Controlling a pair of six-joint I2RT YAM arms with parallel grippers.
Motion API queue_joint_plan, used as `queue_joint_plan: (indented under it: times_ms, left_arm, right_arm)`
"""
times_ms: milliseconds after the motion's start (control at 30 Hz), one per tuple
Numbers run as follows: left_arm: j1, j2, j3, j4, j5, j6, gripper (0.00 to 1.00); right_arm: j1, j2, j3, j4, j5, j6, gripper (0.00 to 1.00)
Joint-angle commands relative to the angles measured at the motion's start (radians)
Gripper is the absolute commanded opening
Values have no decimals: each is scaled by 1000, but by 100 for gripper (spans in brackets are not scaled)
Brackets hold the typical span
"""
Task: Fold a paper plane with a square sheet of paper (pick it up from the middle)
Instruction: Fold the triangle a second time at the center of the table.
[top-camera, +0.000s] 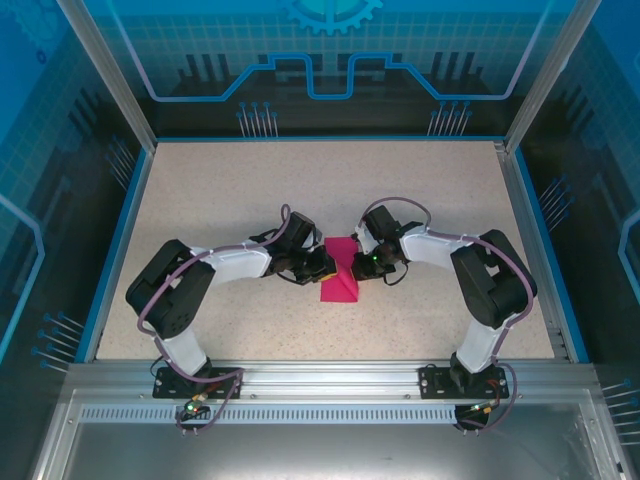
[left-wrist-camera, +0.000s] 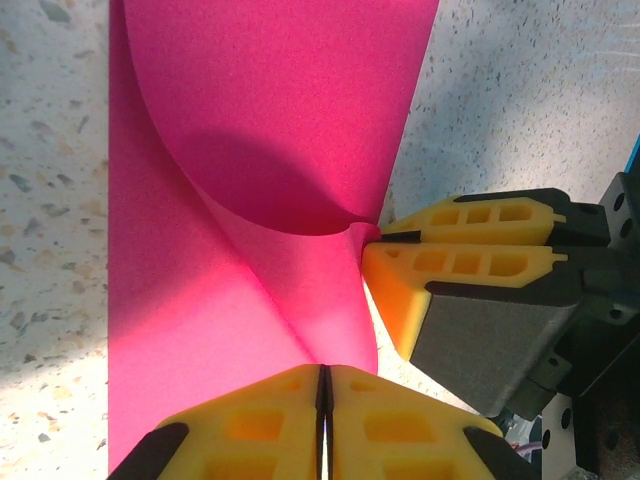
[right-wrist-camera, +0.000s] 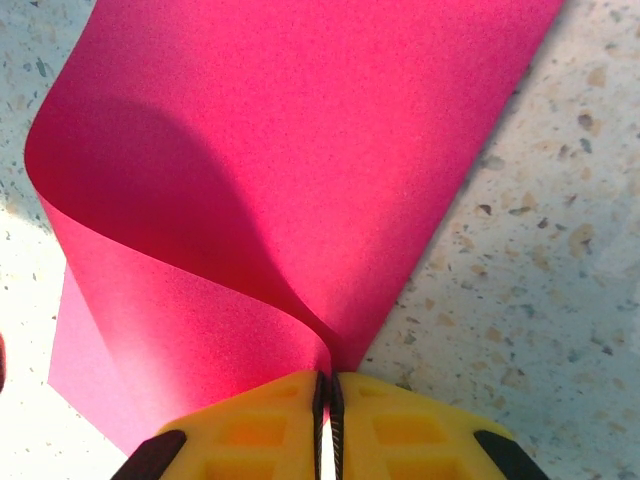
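The square sheet of paper (top-camera: 338, 272) is magenta-pink and lies mid-table between the two arms, bent over itself in a loose, uncreased curl (left-wrist-camera: 250, 150). My left gripper (top-camera: 322, 265) is nearly shut just above the sheet, its yellow fingers together with nothing between them. My right gripper (top-camera: 362, 255) pinches the sheet from the opposite side, shut on the point where the curl comes together (right-wrist-camera: 324, 375). The left wrist view also shows the right gripper (left-wrist-camera: 385, 238), just beside the paper's fold. One flap of the sheet (right-wrist-camera: 300, 150) rests flat on the table. The paper plane is out of view.
The speckled beige table (top-camera: 220, 190) has a blue rim (top-camera: 118, 235) and metal frame posts at the back corners. Both arm bases (top-camera: 190, 380) are bolted at the near edge on an aluminium rail. Free tabletop lies behind and to both sides of the paper.
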Motion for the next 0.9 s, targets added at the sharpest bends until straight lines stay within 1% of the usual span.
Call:
queue_joint_plan:
  times_ms: [0,167,267,567,867]
  left_arm:
    - [-9,15,26,20,38,-28,11]
    - [-8,30,17,89,69,-66,11]
    - [-9,42,13,138,87,-92,9]
    - [-9,84,10,167,87,-111,3]
    - [-10,137,-1,205,73,-126,2]
  right_arm:
    - [-14,21,23,-21,0,7,13]
    - [-14,24,19,-23,4,5,13]
    - [-14,25,18,-21,7,6,13]
    - [-14,26,18,-21,7,5,13]
    - [-14,25,17,-24,8,4,13]
